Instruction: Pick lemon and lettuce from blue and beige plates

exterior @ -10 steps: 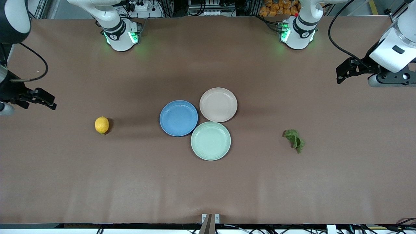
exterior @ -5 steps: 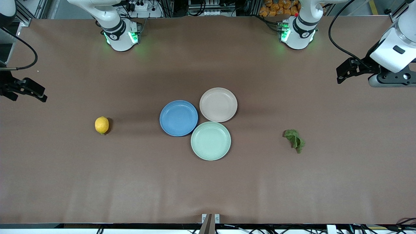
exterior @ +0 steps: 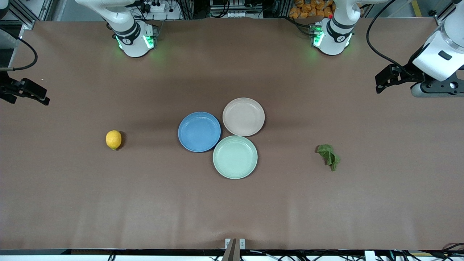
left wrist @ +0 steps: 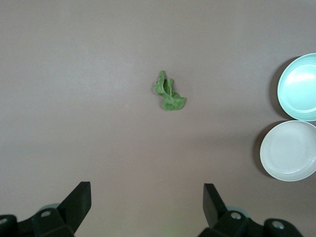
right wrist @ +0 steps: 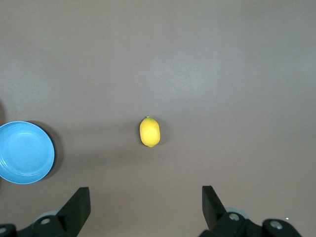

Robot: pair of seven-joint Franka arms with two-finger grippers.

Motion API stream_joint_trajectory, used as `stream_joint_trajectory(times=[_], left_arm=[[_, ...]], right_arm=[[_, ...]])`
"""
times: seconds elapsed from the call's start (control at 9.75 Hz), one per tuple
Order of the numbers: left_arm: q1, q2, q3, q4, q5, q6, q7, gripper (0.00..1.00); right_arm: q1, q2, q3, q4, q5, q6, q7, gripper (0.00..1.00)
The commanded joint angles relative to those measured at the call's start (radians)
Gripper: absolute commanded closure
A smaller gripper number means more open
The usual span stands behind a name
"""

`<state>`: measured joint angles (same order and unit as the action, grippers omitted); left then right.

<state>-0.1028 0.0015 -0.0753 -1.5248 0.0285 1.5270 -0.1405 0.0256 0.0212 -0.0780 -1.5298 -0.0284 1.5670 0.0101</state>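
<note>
Main change vs a sec ago: the right gripper point(exterior: 34, 95) has pulled back up toward its own end of the table, now hanging over the bare brown tabletop point(exterior: 232, 203) right at the edge of the front view, well apart from everything. The left gripper point(exterior: 385, 79) hasn't budged, it waits over the table's left-arm end. Nothing on the table has shifted either.

Small oval yellow-orange lemon point(exterior: 114, 139) sits straight on the tabletop toward the right arm's end, well apart from the round matte blue plate point(exterior: 199, 131). Small dark green wrinkled lettuce piece point(exterior: 328, 156) lies on the tabletop toward the left arm's end, a bit nearer the front cam than the lemon. So neither is on a plate atm. The blue plate, the pale pinkish beige plate point(exterior: 243, 116) and a pale mint-green plate point(exterior: 235, 157) huddle mid-table, rims touching or nearly so, all three bare; the mint one is nearest the cam.

Wrist views add what the front cam doesn't: both claws are spread wide w/ nothing between the fingers. Left wrist looks down on the lettuce plus the mint and beige plates only. Right wrist gets the lemon and the blue plate only
</note>
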Motion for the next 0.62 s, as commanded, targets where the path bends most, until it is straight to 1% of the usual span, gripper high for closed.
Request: stream_joint_trajectory(times=[0.0, 0.51], left_arm=[[0.008, -0.002, 0.0, 0.015, -0.022, -0.021, 0.024, 0.0], [0.008, 0.0, 0.002, 0.015, -0.022, -0.021, 0.024, 0.0]], right_arm=[[-0.016, -0.006, 0.017, 0.007, -0.016, -0.009, -0.009, 0.0], [-0.015, 0.003, 0.015, 0.01, -0.018, -0.013, -0.009, 0.0]])
